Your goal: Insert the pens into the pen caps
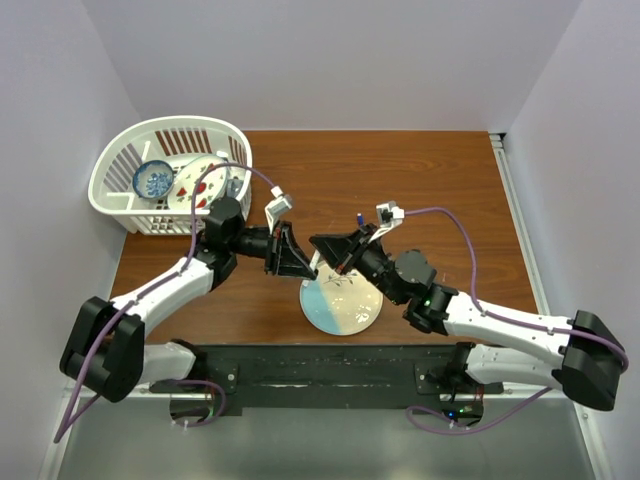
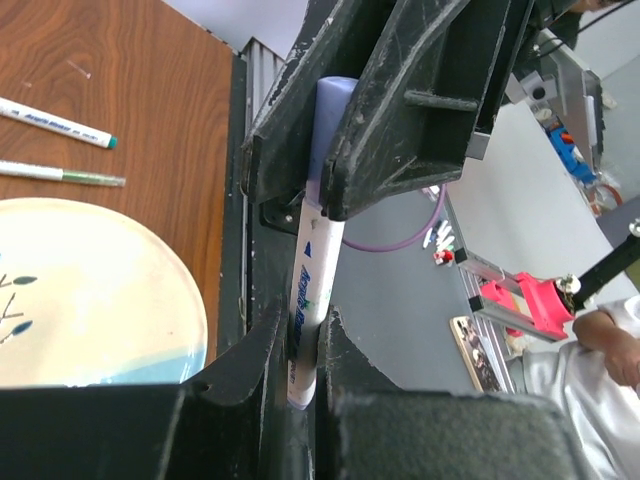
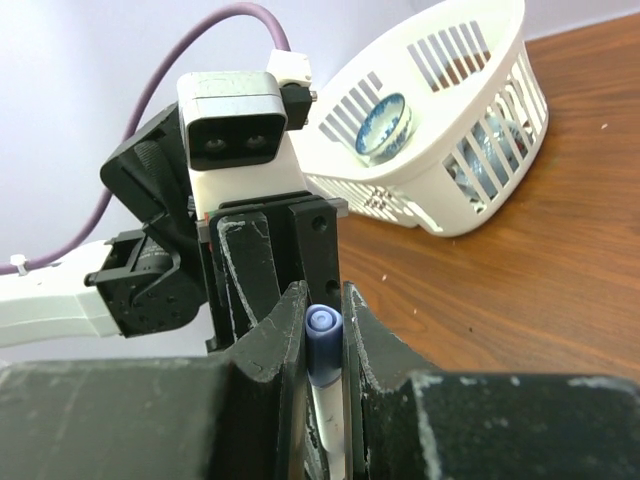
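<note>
Pen (image 2: 310, 270) clamped in left gripper (image 2: 300, 345), purple cap (image 2: 330, 120) pinched by right gripper (image 3: 322, 310), both above the plate (image 1: 345, 312) so they line up end-to-end

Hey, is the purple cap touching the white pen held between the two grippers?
Touching. Left wrist view: the white pen runs straight into the purple cap, no gap.
</note>
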